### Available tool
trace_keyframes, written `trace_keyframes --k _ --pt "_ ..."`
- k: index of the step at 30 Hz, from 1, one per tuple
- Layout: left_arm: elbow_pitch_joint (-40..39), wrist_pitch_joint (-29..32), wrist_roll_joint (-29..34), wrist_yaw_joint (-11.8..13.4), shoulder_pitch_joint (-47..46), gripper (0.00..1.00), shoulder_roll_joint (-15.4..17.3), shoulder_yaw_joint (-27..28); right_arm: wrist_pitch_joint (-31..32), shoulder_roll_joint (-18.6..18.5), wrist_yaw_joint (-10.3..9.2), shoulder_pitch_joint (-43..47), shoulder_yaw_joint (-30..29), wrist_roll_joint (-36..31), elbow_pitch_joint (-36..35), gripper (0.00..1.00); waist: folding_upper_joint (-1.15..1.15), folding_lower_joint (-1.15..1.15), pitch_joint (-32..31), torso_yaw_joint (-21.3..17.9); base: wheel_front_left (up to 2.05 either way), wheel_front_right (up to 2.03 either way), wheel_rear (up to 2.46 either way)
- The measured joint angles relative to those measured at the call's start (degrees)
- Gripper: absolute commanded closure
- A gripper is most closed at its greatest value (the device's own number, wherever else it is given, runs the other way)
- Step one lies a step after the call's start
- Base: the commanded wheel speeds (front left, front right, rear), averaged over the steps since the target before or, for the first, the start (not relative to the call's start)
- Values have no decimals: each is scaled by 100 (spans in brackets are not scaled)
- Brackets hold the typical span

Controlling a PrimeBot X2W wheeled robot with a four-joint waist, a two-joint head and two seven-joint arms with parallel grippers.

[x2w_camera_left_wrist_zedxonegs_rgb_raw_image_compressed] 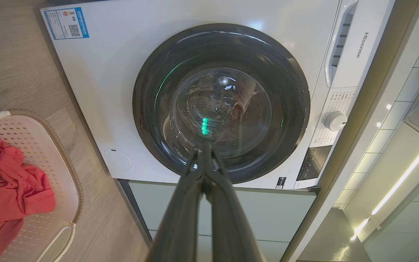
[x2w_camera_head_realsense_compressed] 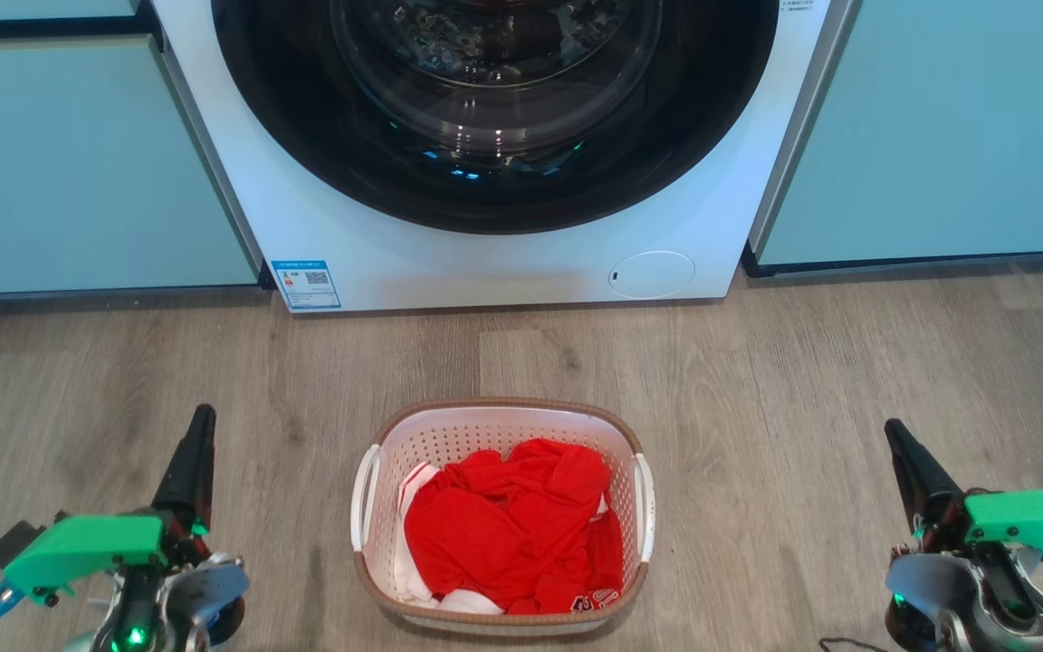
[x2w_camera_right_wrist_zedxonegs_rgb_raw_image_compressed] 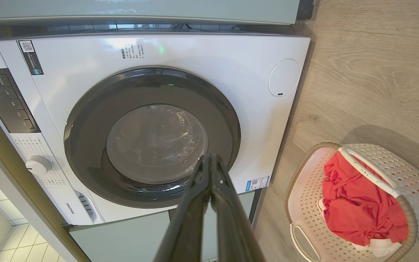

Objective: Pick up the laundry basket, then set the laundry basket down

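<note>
**Desk:** Where does the laundry basket [x2w_camera_head_realsense_compressed: 485, 433] stand?

**Photographer:** It stands on the wood-look floor [x2w_camera_head_realsense_compressed: 802, 380], squarely in front of the washing machine [x2w_camera_head_realsense_compressed: 485, 263] and centred under its round dark door, which is closed. A strip of bare floor separates it from the machine. Red clothing [x2w_camera_head_realsense_compressed: 512, 525] is heaped inside. Both white side handles are free.

**Desk:** And the robot's arms?

**Photographer:** The left end effector [x2w_camera_head_realsense_compressed: 201, 424] hangs in front of the machine, just outside its left corner, with its two dark fingers pressed together on nothing. The right end effector [x2w_camera_head_realsense_compressed: 894, 435] mirrors it outside the machine's right corner, fingers likewise closed tip to tip and empty. Both point toward the machine. Pale green cabinet fronts [x2w_camera_head_realsense_compressed: 78, 163] flank the machine on either side.
</note>
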Motion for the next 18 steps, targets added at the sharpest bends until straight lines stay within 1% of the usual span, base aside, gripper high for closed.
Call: trace_keyframes --k 18 --pt "0 0 0 0 0 100 0 0 0 0 0 0 0 0 0 100 0 0 0 0 0 0 0"
